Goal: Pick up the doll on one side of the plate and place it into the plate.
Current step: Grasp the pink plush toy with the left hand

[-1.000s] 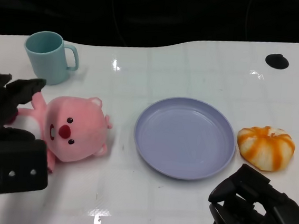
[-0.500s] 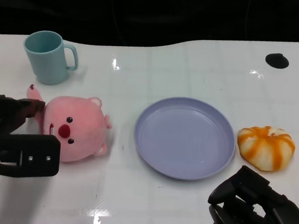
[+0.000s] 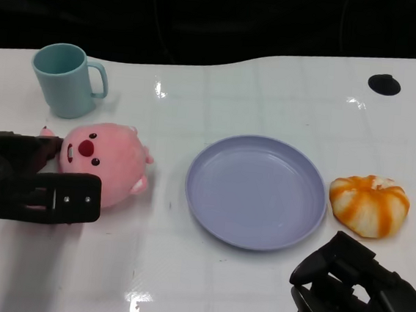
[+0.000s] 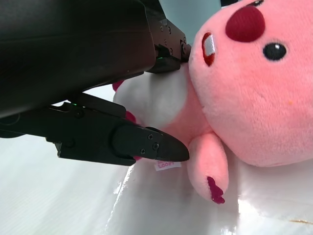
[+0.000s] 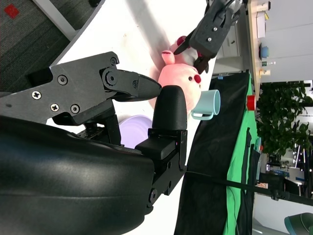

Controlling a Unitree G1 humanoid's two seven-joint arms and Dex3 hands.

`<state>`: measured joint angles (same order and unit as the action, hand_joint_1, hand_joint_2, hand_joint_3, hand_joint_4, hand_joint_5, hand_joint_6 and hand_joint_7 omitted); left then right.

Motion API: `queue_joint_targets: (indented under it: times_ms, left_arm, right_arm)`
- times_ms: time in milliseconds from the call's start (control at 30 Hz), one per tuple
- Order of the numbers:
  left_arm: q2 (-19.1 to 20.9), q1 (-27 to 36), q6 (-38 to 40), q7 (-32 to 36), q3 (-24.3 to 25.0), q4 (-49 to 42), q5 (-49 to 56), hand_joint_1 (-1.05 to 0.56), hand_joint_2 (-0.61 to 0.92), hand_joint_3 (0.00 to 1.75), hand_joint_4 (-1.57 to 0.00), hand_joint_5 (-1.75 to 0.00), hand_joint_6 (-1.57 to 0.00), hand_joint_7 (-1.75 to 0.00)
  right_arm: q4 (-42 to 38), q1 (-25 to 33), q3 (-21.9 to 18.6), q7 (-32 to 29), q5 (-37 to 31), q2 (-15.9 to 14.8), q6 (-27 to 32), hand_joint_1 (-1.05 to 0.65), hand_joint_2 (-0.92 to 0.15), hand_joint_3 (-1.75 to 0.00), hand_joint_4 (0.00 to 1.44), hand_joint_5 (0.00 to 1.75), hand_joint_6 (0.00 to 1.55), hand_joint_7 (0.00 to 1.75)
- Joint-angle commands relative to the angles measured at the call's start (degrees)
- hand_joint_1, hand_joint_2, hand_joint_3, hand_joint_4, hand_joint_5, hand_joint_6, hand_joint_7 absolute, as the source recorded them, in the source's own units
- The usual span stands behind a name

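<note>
The black left hand (image 3: 32, 183) has its open fingers around the pink plush doll (image 3: 104, 162) — now tipped over, near the table's left edge beside the one lavender round plate (image 3: 256, 191). The black right hand (image 3: 357, 296) stays curled, empty. One teal mug (image 3: 66, 78), one orange-striped bun toy (image 3: 369, 204).

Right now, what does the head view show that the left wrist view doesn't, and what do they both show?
Of the two, only the head view shows the purple plate, the orange and white pumpkin toy, the right robot hand low at the near edge, and a black round spot on the table. Only the left wrist view shows the doll's white belly and a small tag under a black finger. Both show the pink doll, the teal mug, the left robot hand around it, and the white table.
</note>
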<state>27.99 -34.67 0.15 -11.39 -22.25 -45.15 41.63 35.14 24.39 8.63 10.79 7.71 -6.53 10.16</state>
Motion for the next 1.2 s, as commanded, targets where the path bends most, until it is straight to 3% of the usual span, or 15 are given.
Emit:
queue_joint_targets:
  times_ms: [33,67,133,200,267,333,367,433,467,500,567,800,900,933,1200]
  left_arm:
    - [-1.76,-0.22,-1.33,2.36,-0.38,-6.04,-1.68,-0.43,0.91,0.0,-0.36,-0.11,-0.4,-0.03]
    - [-2.47,-0.69,-1.43,3.49,-0.26,-7.84,-2.23,-0.41,0.91,0.0,-0.39,-0.09,-0.43,-0.03]
    - [-3.49,-1.52,-2.37,5.56,-0.52,-11.12,-2.83,-0.32,0.92,0.0,-0.67,-0.18,-0.7,-0.09]
    - [-3.98,-1.9,-4.39,8.42,-1.3,-13.96,-2.63,-0.26,0.92,0.05,-0.84,-0.68,-0.98,-0.09]
    - [-3.97,-1.84,-6.47,11.14,-2.03,-15.81,-2.4,-0.25,0.92,0.07,-0.87,-0.86,-1.09,-0.1]
    - [-3.77,-1.36,-8.54,14.35,-2.73,-17.44,-2.1,-0.21,0.92,0.07,-0.82,-1.33,-1.21,-0.18]
    - [-3.73,-1.19,-9.27,15.96,-3.07,-18.15,-1.95,-0.19,0.92,0.1,-0.81,-1.47,-1.23,-0.26]
    - [-3.53,-0.91,-10.6,19.05,-3.87,-19.28,-1.5,-0.18,0.92,0.15,-0.83,-1.67,-0.96,-0.95]
    - [-3.47,-0.88,-11.04,19.9,-4.12,-19.7,-1.51,-0.19,0.92,0.2,-0.84,-1.71,-0.78,-1.33]
    - [-3.42,-0.86,-11.5,20.63,-4.25,-20.09,-1.69,-0.21,0.92,0.25,-0.8,-1.73,-0.64,-1.57]
    - [-3.39,-0.8,-12.48,21.96,-4.24,-20.73,-2.19,-0.21,0.92,0.3,-0.78,-1.74,-0.57,-1.71]
    - [-4.19,0.91,-15.32,29.62,0.18,-18.99,-7.22,-0.2,0.9,0.3,-0.83,-1.75,-0.65,-1.75]
    - [-4.69,1.65,-16.5,31.0,2.62,-17.09,-10.02,-0.21,0.6,0.94,-0.89,-1.75,-0.71,-1.75]
    - [-4.8,1.89,-16.9,31.17,3.28,-16.59,-10.79,-0.21,0.56,1.04,-0.91,-1.75,-0.73,-1.75]
    - [-7.15,6.37,-9.5,26.29,13.09,-0.02,-20.98,-0.17,0.42,1.31,-0.96,-1.75,-0.77,-1.75]
  right_arm:
    - [1.2,0.5,-0.23,-0.23,0.15,-0.39,0.4,-0.35,-0.92,-0.52,0.6,1.72,0.5,1.58]
    - [1.36,0.57,-0.22,-0.31,0.15,-0.36,0.54,-0.35,-0.92,-0.52,0.6,1.72,0.5,1.58]
    - [1.59,0.65,-0.21,-0.37,0.04,-0.39,0.65,-0.36,-0.92,-0.51,0.6,1.72,0.5,1.58]
    - [1.62,0.62,-0.28,-0.21,0.27,-0.41,0.52,-0.35,-0.92,-0.51,0.6,1.72,0.5,1.58]
    - [1.68,0.64,-0.3,-0.21,0.31,-0.41,0.59,-0.35,-0.92,-0.52,0.6,1.73,0.49,1.58]
    - [1.74,0.72,-0.28,-0.3,0.07,-0.49,0.62,-0.35,-0.92,-0.52,0.6,1.72,0.49,1.58]
    - [1.76,0.76,-0.28,-0.35,-0.08,-0.53,0.61,-0.35,-0.92,-0.52,0.6,1.72,0.49,1.58]
    - [1.79,0.81,-0.28,-0.44,-0.21,-0.52,0.62,-0.36,-0.92,-0.52,0.6,1.72,0.49,1.57]
    - [1.77,0.81,-0.31,-0.42,-0.12,-0.49,0.66,-0.36,-0.92,-0.51,0.6,1.71,0.5,1.57]
    - [1.72,0.8,-0.33,-0.39,-0.05,-0.48,0.66,-0.36,-0.92,-0.51,0.6,1.71,0.5,1.57]
    - [1.63,0.78,-0.32,-0.35,-0.04,-0.47,0.55,-0.36,-0.92,-0.51,0.61,1.71,0.5,1.57]
    - [1.54,0.78,-0.21,-0.24,-0.08,-0.51,0.39,-0.35,-0.92,-0.52,0.61,1.72,0.5,1.57]
    - [1.44,0.67,-0.22,-0.31,-0.01,-0.39,0.43,-0.35,-0.92,-0.52,0.62,1.72,0.51,1.57]
    - [1.44,0.66,-0.22,-0.31,0.05,-0.35,0.47,-0.35,-0.92,-0.52,0.62,1.72,0.51,1.57]
    - [1.66,0.86,-0.21,-0.25,-0.19,-0.54,0.28,-0.35,-0.92,-0.53,0.61,1.73,0.49,1.58]
